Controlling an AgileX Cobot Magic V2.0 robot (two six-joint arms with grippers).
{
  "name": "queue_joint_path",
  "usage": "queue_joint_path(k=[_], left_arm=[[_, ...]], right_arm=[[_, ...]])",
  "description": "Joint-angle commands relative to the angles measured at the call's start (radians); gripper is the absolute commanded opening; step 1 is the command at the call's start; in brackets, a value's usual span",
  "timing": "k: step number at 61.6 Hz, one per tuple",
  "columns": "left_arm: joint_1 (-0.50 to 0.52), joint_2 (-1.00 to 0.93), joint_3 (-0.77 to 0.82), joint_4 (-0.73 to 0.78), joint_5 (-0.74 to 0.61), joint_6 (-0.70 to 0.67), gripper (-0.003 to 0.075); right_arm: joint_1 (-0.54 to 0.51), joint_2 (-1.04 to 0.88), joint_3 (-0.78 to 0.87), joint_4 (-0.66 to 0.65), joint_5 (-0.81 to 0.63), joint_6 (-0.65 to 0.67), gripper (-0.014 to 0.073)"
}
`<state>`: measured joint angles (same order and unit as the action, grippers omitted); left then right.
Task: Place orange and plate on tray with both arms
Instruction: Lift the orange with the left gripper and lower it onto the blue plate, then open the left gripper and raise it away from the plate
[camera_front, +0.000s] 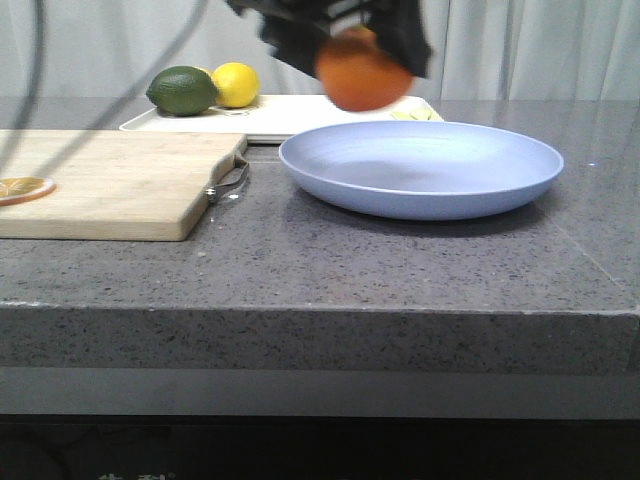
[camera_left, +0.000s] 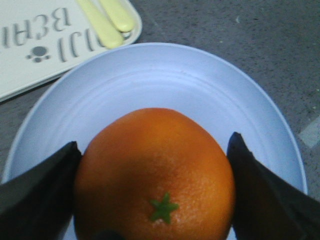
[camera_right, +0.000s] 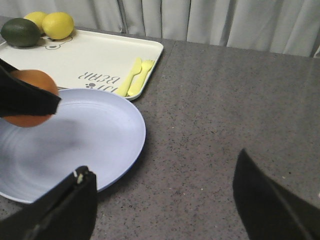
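Note:
My left gripper (camera_front: 362, 45) is shut on the orange (camera_front: 362, 73) and holds it in the air above the left part of the lavender-blue plate (camera_front: 420, 167). In the left wrist view the orange (camera_left: 155, 175), green stem dot up, sits between the two black fingers over the plate (camera_left: 160, 85). The white tray (camera_front: 290, 115) lies behind the plate; it also shows in the right wrist view (camera_right: 95, 55). My right gripper (camera_right: 162, 195) is open and empty over bare counter, just right of the plate's rim (camera_right: 140, 140). It is out of the front view.
A green lime (camera_front: 182, 90) and a yellow lemon (camera_front: 235, 84) rest on the tray's far left. Yellow cutlery (camera_right: 135, 77) lies on the tray's near right corner. A wooden cutting board (camera_front: 110, 180) with a dried orange slice (camera_front: 22, 187) is at left.

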<state>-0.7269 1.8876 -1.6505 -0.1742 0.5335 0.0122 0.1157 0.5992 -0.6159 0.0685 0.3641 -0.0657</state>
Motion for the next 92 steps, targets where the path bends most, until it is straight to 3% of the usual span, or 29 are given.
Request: queue_joint_path(k=[1, 10, 26, 40, 47, 61, 80, 85, 92], left_arm=[[-0.027, -0.016, -0.038, -0.009, -0.178, 0.000, 0.0307], [-0.038, 0.035, -0.038, -0.009, -0.253, 0.000, 0.0307], [-0.038, 0.063, -0.038, -0.009, -0.203, 0.000, 0.0323], [-0.038, 0.069, -0.038, -0.009, -0.214, 0.000, 0.0554], [-0.038, 0.067, -0.038, -0.009, -0.218, 0.000, 0.0619], [-0.038, 0.021, -0.066, -0.001, -0.177, 0.000, 0.0620], [-0.038, -0.065, -0.121, 0.145, -0.021, 0.000, 0.0614], [-0.038, -0.076, -0.121, 0.154, 0.018, 0.000, 0.0564], [-0.038, -0.083, -0.121, 0.154, 0.056, 0.000, 0.0407]], right_arm=[[-0.005, 0.005, -0.036, 0.005, -0.068, -0.005, 0.0573], [-0.005, 0.005, -0.036, 0.005, -0.068, -0.005, 0.0573], [-0.005, 0.005, -0.036, 0.005, -0.068, -0.005, 0.0573], [-0.005, 0.005, -0.036, 0.005, -0.068, -0.005, 0.0573], [-0.005, 0.005, -0.036, 0.005, -0.068, -0.005, 0.0573], [-0.005, 0.005, -0.036, 0.005, -0.068, -0.005, 0.0573], [-0.005, 0.005, -0.036, 0.005, -0.067, -0.005, 0.0573], [-0.005, 0.005, -0.036, 0.005, -0.067, -0.005, 0.0573], [-0.005, 0.005, -0.036, 0.005, -0.067, -0.005, 0.0573]])
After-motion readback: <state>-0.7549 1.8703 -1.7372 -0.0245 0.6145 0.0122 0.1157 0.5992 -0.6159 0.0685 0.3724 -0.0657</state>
